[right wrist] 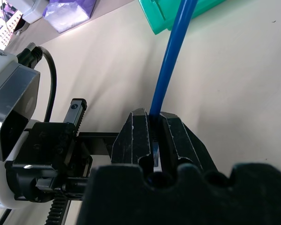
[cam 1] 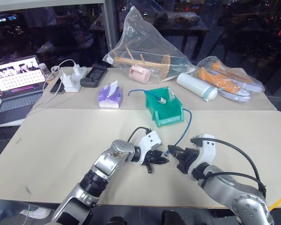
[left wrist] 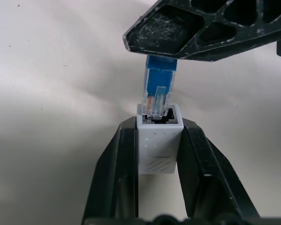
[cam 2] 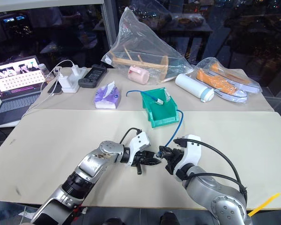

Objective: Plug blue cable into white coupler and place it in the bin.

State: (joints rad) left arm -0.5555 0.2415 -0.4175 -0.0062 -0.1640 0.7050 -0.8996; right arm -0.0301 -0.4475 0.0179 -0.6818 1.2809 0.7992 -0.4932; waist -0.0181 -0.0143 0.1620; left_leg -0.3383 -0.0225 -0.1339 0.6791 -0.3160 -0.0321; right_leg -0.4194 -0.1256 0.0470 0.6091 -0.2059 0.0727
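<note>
Left eye view: low in the frame's centre, the left gripper (cam 1: 155,161) and right gripper (cam 1: 174,152) meet above the table (cam 1: 61,140); the bin (cam 1: 165,108) sits above them, mid-frame.

Left wrist view: the left gripper's fingers clamp the white coupler (left wrist: 159,140) at centre, and the blue cable (left wrist: 160,86) has its clear plug at the socket mouth, apparently not fully seated. The plugging step is in hand; next calls for a straight push.

Right wrist view: the right gripper pinches the cable narrowly near its plug. Bare tabletop lies to the right, the left gripper to the left, the bin at the top.
</note>
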